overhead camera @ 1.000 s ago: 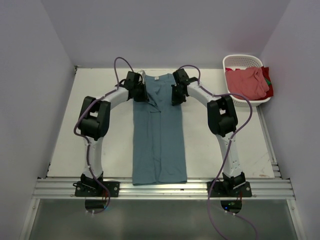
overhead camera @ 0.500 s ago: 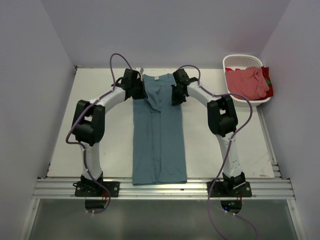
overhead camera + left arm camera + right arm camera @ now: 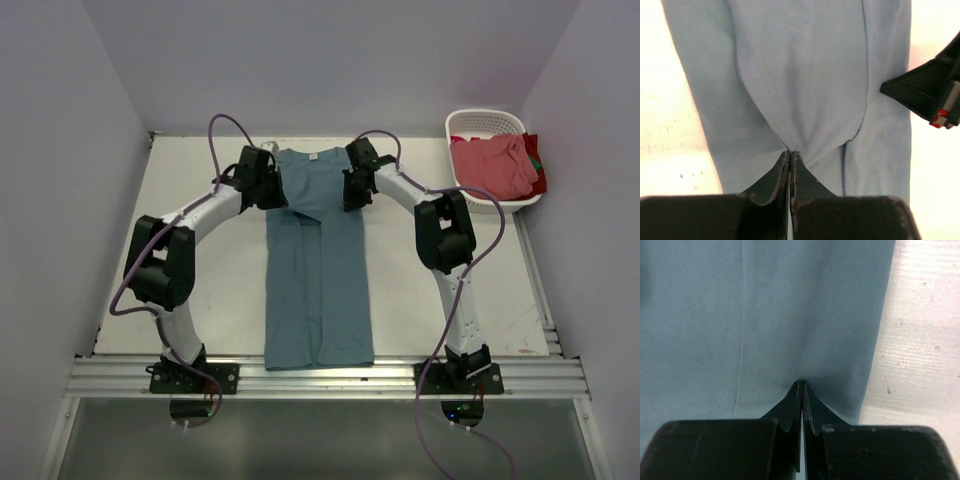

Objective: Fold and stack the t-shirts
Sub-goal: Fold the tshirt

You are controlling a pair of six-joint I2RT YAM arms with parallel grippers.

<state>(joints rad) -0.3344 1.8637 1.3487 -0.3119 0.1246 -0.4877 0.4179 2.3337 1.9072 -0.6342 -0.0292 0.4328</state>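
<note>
The flat t-shirt [image 3: 318, 280] lies lengthwise on the table [image 3: 180, 270], from lower centre of the frame to upper centre; the left gripper [image 3: 283, 193] sits on its upper left edge, the right gripper [image 3: 349, 198] on its upper right edge; the basket [image 3: 487, 118] stands at upper right, a second t-shirt [image 3: 492, 165] in it.

A white table [image 3: 200, 280], its surface marked with small specks and scratches, is walled in on three sides and edged by a metal rail [image 3: 320, 378] along its near side. Down its middle lies a teal-blue t-shirt [image 3: 320, 290], folded in from both sides into a long narrow strip, with the collar and white neck label at the far end and the hem reaching the rail. A white slotted basket [image 3: 487, 113] stands at the far right corner, well apart from the shirt.
</note>
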